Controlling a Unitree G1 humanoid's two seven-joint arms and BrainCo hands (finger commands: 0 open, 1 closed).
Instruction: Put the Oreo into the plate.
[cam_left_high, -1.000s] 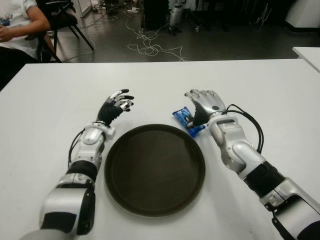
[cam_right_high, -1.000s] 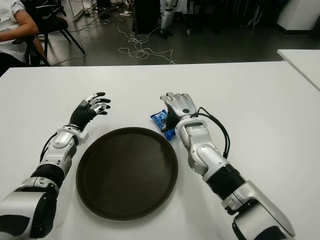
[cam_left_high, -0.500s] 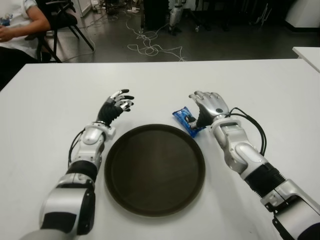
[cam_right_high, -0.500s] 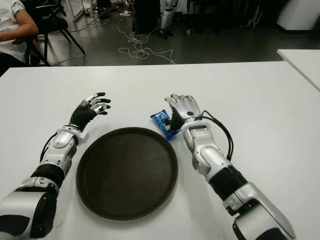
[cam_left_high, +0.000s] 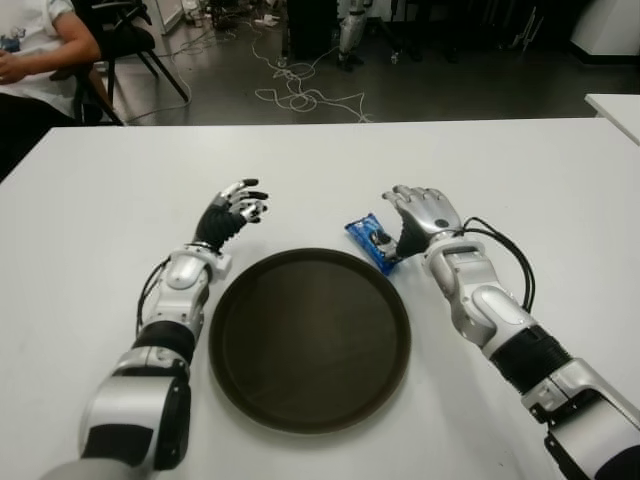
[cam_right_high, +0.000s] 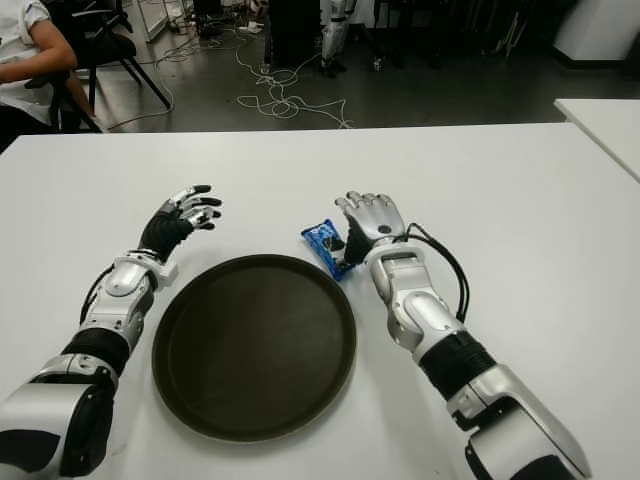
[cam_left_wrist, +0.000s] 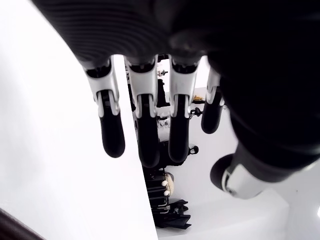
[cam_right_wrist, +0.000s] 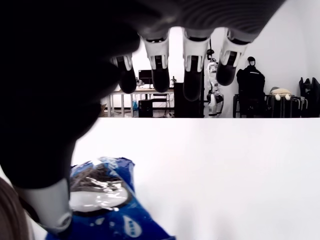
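Oreo (cam_left_high: 372, 240) on table just beside right hand (cam_left_high: 422, 212) fingers (cam_right_wrist: 193, 75)

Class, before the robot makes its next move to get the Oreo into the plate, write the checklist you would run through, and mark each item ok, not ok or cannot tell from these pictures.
1. Oreo visible on the table, outside the plate: ok.
2. Right hand just right of the Oreo, fingers spread: ok.
3. Oreo grasped: not ok; the right wrist view shows the fingers extended above the pack, not closed on it.
4. Thumb touching the pack: cannot tell.
5. Plate has room to receive the Oreo: ok.
6. Left hand open, left of the plate and out of the way: ok.
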